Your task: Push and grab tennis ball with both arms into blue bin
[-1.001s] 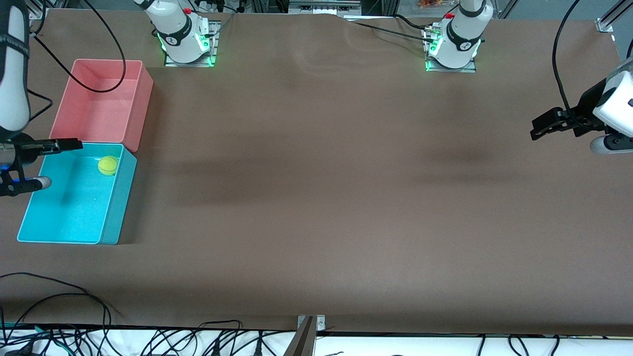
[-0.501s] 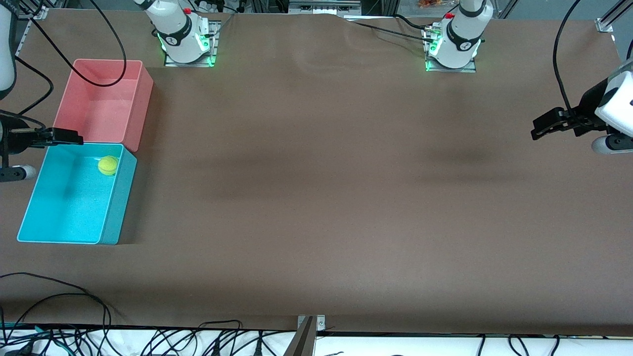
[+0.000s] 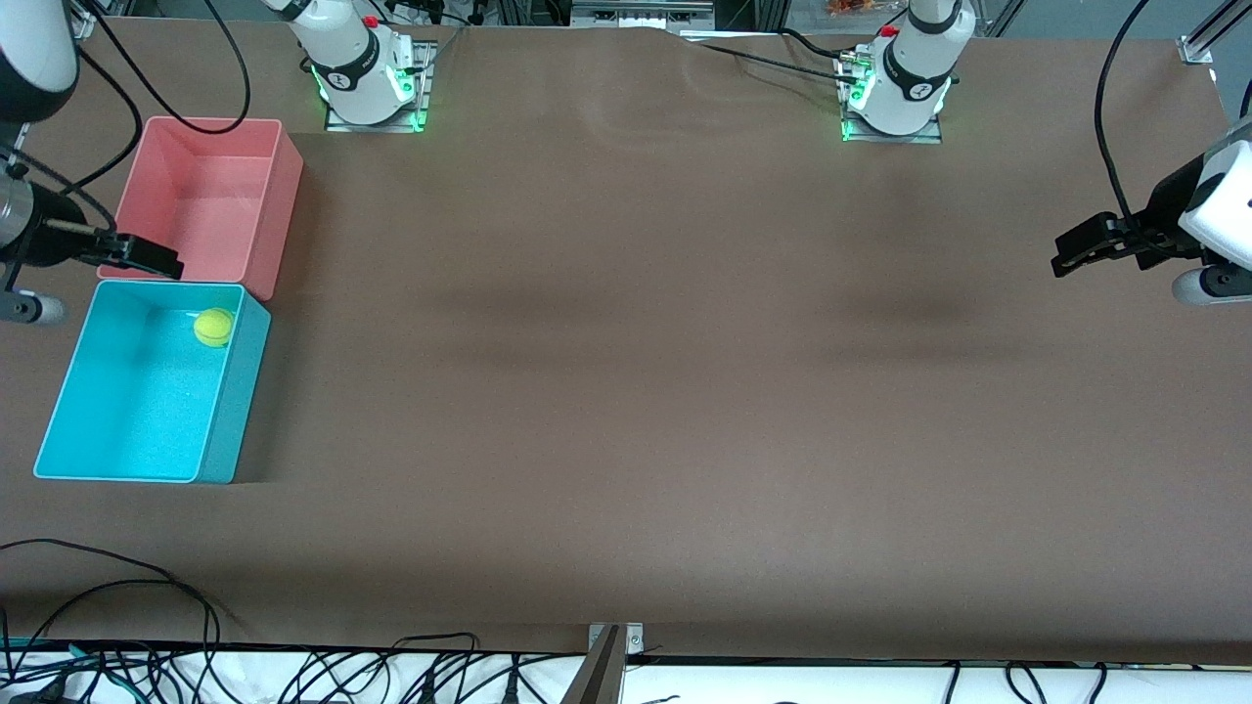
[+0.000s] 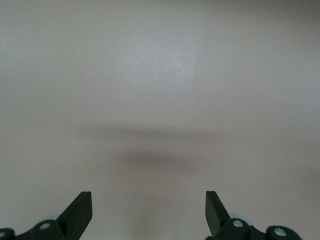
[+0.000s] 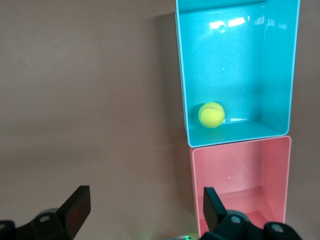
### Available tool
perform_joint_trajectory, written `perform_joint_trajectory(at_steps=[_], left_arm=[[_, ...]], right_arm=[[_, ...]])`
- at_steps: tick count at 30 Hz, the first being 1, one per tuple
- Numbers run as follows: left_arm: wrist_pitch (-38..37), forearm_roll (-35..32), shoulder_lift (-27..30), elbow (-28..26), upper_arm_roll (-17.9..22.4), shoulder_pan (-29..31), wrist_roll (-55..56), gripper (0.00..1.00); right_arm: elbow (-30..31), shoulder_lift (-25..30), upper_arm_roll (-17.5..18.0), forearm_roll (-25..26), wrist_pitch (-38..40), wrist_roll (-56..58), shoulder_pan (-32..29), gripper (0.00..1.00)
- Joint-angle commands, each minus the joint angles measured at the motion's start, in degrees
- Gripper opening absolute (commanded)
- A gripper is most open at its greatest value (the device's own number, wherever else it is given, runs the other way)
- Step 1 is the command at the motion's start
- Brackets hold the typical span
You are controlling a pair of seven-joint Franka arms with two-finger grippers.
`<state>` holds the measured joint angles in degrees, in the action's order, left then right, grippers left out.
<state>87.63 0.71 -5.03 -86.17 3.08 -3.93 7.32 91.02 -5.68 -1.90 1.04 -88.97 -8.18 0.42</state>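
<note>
Both end effectors wide open (empty): left, right.

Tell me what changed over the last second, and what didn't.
The right pincer, open and empty, drew back from over the blue bin toward the pink bin, and its arm swung away toward the table's edge. Nothing was gripped or released. The tennis ball stayed in the blue bin's corner next to the pink bin. The left pincer waits, open, over bare table at its own end, unmoved.
</note>
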Motion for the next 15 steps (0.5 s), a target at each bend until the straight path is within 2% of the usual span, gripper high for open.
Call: perform_joint_trajectory(at_steps=[1, 7, 12, 15], left_arm=[[0.26, 1.4, 1.08, -0.85, 0.53, -0.11, -1.43, 1.0], [0.26, 1.31, 1.08, -0.85, 0.61, -0.02, -1.43, 1.0], [0.26, 1.22, 1.08, -0.85, 0.53, -0.11, -1.43, 1.0], [0.26, 1.22, 1.08, -0.85, 0.53, -0.11, -1.43, 1.0]], right_arm=[[12.77, 10.33, -2.84, -4.72, -6.64, -1.05, 1.6, 1.0], [13.48, 11.13, -3.55, -4.55, -7.79, 0.62, 2.22, 1.0], [12.52, 11.04, -2.67, -1.49, -7.97, 4.05, 2.13, 1.0], [11.11, 10.69, -0.48, 0.19, -7.27, 4.22, 1.52, 1.0]])
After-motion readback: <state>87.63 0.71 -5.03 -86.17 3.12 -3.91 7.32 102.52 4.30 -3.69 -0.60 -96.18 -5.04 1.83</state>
